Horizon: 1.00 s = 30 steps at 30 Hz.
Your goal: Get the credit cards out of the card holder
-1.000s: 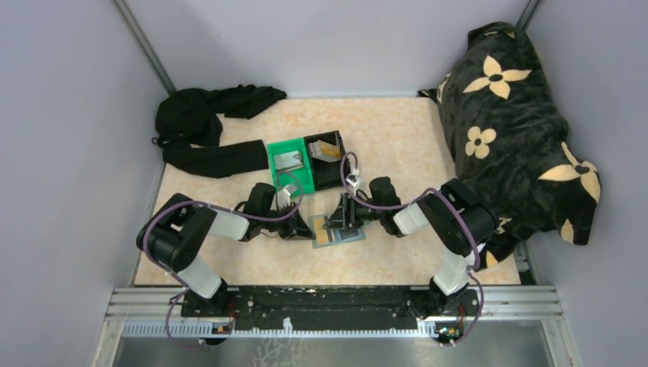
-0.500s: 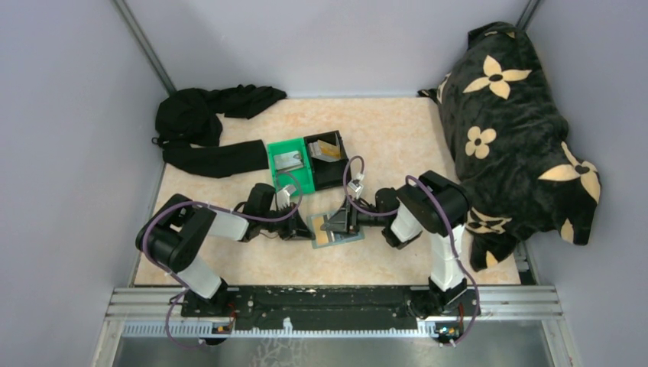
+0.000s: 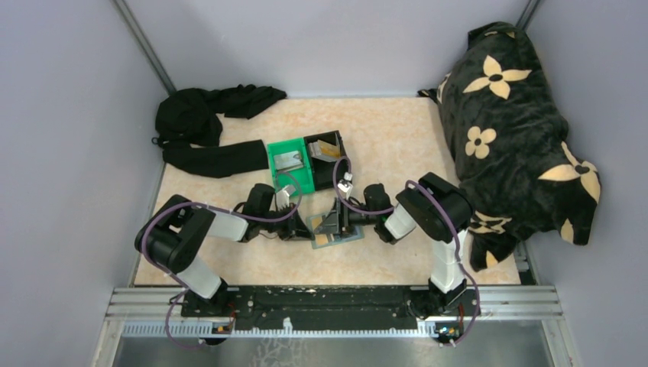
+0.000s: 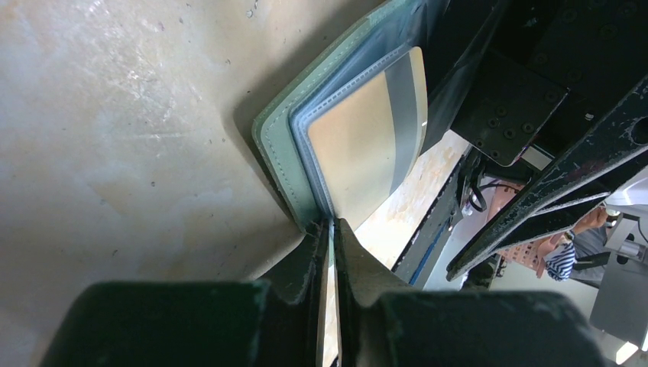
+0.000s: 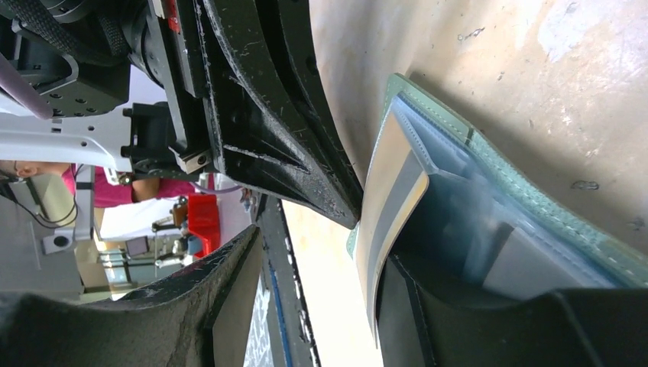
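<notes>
The grey-blue card holder (image 3: 334, 233) lies open on the table between both arms. My left gripper (image 4: 332, 229) is shut on the near edge of the card holder (image 4: 279, 145), pinning it from the left. A tan-gold credit card (image 4: 355, 141) with a grey stripe sticks partly out of a clear pocket. My right gripper (image 5: 321, 298) is open around that card (image 5: 386, 202); the card's edge rests against the right-hand finger (image 5: 416, 313), with a wide gap to the other finger (image 5: 229, 283). A pale grey card (image 5: 535, 267) sits deeper in the holder (image 5: 527, 191).
A green bin (image 3: 302, 177) and a black bin (image 3: 330, 174) stand just behind the grippers, each with a flat pale piece inside. Black cloth (image 3: 206, 130) lies at the back left. A dark flowered blanket (image 3: 512, 122) fills the right side.
My right gripper has slid left over the card holder and its arm has folded in closer. The left gripper has stayed shut on the holder's edge.
</notes>
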Each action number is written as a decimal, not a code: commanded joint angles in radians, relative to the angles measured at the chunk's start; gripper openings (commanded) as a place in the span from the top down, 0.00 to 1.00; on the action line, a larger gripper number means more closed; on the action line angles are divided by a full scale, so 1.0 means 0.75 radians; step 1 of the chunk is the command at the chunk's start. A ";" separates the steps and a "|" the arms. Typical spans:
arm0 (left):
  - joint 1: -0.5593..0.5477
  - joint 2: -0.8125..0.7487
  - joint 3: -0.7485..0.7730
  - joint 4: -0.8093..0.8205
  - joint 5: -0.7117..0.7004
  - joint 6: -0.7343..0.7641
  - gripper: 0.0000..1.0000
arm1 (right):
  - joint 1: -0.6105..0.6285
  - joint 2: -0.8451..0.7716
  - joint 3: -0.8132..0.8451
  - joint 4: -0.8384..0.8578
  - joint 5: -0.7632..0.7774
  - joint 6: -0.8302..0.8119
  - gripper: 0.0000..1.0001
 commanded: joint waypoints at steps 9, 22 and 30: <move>-0.002 0.039 -0.030 -0.061 -0.105 0.049 0.87 | 0.018 -0.054 -0.052 -0.063 -0.038 -0.078 0.48; -0.001 0.051 -0.033 -0.047 -0.101 0.041 0.87 | -0.081 -0.122 -0.051 -0.255 -0.051 -0.203 0.48; -0.001 0.067 -0.023 -0.045 -0.091 0.041 0.87 | -0.131 -0.162 -0.066 -0.342 -0.038 -0.266 0.49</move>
